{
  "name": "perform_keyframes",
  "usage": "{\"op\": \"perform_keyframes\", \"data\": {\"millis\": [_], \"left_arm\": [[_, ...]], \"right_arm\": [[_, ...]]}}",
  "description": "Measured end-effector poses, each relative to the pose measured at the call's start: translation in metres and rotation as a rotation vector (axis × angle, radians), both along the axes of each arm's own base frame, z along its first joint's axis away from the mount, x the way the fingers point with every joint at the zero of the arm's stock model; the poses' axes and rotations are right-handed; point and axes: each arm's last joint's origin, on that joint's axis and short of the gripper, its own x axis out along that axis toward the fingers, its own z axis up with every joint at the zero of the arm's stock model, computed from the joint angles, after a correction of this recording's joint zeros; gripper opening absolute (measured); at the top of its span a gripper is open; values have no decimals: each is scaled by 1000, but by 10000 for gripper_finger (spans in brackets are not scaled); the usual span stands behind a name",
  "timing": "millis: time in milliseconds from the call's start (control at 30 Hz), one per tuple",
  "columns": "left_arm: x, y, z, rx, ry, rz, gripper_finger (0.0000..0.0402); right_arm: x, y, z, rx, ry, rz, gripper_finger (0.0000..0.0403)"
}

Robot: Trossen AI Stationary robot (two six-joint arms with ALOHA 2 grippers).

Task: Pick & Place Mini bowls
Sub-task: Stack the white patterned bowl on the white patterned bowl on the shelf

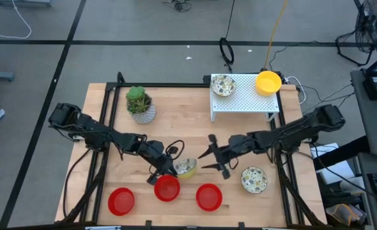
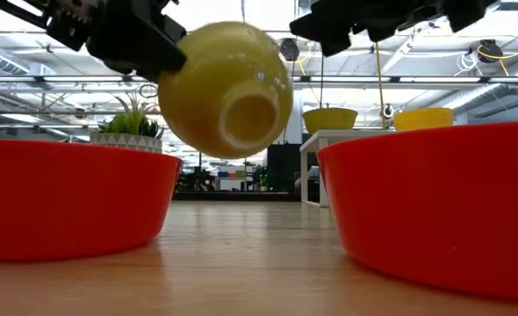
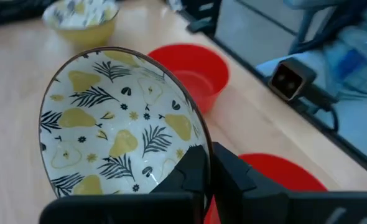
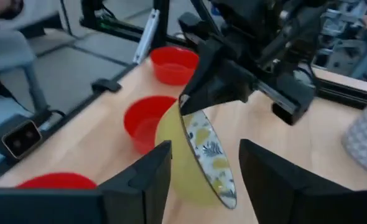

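The left gripper (image 1: 174,167) is clamped on the rim of a patterned bowl (image 1: 186,168), holding it tipped on edge above the wooden table (image 1: 176,121). The left wrist view shows that bowl's whitish inside (image 3: 118,124) printed with yellow pears and dark leaves, the dark fingers (image 3: 193,171) pinching its near rim. From the low camera its yellow outside and foot ring (image 2: 228,88) hang clear of the tabletop. No brand, label or readable writing shows on any bowl.

Just below the left gripper sits a red bowl (image 1: 167,188), with a second red bowl (image 1: 208,196) beside it and a third red bowl (image 1: 121,200) near the table's front left corner.

The right gripper (image 1: 215,157) hovers just right of the held bowl with its fingers spread apart and nothing between them; its wrist view shows the tilted bowl (image 4: 199,158) in the gap ahead of them. Beside that arm lies another patterned bowl (image 1: 253,179) on the table.

Farther back, a white pot with a green plant (image 1: 140,105) stands beyond the left arm. On the white perforated shelf (image 1: 246,99) at the far right rest a patterned bowl (image 1: 223,85) and a yellow bowl (image 1: 268,82).
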Motion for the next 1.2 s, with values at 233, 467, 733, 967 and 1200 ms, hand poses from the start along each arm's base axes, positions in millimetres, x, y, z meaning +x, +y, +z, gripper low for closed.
{"op": "perform_keyframes", "data": {"millis": [233,467,733,967,1200], "left_arm": [[1,2,1,8,-15,-15,15],[1,3,2,1,-43,-94,8],[3,6,5,-16,-78,-130,13],[1,6,2,-7,-52,-128,19],[2,6,4,8,-72,-108,26]], "right_arm": [[19,7,-20,134,-23,154,178],[25,1,-27,134,-21,134,176],[42,-3,-46,205,49,192,176],[50,0,-57,216,78,228,173],[49,2,-59,230,85,312,97]]}}
